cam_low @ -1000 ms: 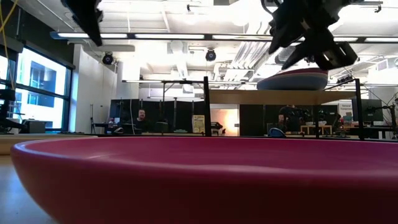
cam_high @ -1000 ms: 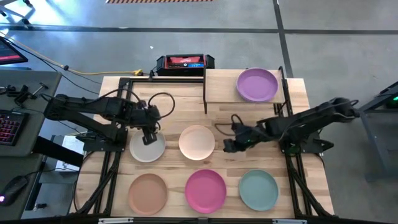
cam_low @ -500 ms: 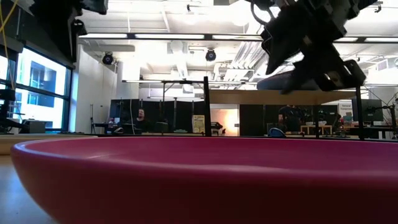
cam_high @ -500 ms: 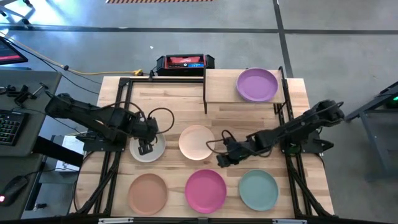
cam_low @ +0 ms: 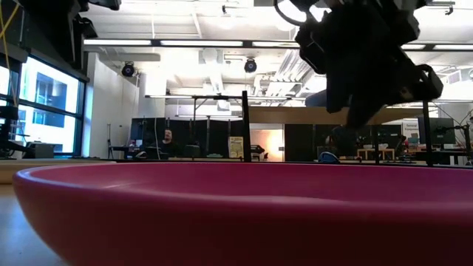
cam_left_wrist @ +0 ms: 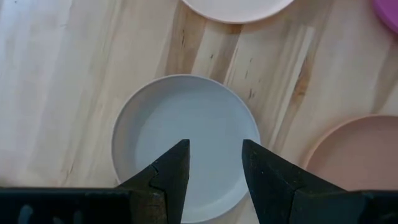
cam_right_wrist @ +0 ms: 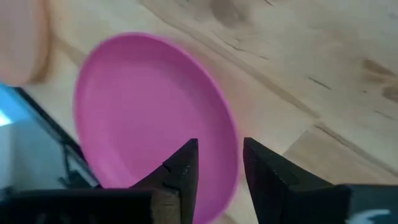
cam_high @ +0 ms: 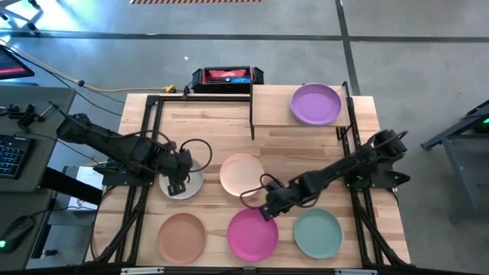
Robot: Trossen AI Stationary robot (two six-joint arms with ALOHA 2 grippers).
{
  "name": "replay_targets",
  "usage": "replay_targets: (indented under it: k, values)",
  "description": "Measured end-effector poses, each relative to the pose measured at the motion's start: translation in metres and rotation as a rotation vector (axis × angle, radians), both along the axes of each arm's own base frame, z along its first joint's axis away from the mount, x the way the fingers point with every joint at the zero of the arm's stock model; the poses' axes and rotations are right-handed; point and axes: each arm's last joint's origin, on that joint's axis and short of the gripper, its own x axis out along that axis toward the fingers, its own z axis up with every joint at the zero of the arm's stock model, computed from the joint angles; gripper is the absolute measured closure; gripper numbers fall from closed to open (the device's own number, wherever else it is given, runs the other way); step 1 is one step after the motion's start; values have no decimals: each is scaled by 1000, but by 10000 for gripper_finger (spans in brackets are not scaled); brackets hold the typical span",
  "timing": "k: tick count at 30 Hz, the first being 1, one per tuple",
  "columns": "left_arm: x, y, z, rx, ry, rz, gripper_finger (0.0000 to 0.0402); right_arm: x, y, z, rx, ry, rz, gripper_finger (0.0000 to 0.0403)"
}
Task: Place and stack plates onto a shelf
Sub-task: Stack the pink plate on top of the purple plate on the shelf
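Five plates rest flat on the table: grey-beige (cam_high: 188, 183), peach (cam_high: 241, 173), terracotta (cam_high: 182, 237), magenta (cam_high: 254, 234) and teal (cam_high: 318, 233). A purple plate (cam_high: 315, 104) lies on the light-wood shelf (cam_high: 271, 107) at the far right. My left gripper (cam_high: 177, 188) is open and hovers over the grey-beige plate (cam_left_wrist: 186, 130), fingertips above its inside. My right gripper (cam_high: 267, 209) is open above the far rim of the magenta plate (cam_right_wrist: 149, 112), one finger on either side of the rim (cam_right_wrist: 234, 146). The magenta plate (cam_low: 236, 214) fills the low view.
A red and black device (cam_high: 227, 76) sits at the table's far edge. Black frame rails (cam_high: 145, 153) run along both sides of the table, and the shelf posts (cam_high: 252, 114) stand near the middle far part. Bare wood shows between the shelf and the peach plate.
My right gripper has swung toward the table's left and near edge and come down, from beside the peach plate to the magenta plate's far rim. My left gripper has shifted slightly toward the near edge over the grey-beige plate. No plate has moved.
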Motion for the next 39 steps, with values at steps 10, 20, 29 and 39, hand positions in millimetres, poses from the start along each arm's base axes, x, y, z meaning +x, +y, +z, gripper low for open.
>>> replay_targets:
  k: [10,20,29,39]
  values:
    - [-2,-5,0,-7,-5,-3,263,19,8,-2,-84,99,86,320]
    - [-2,-5,0,-9,-6,4,263,20,9,-8,-76,120,84,320]
    - [-2,-5,0,-5,-8,5,263,20,9,-8,-82,117,99,320]
    - [-2,-5,0,-1,-10,5,263,21,9,-11,-83,120,99,320]
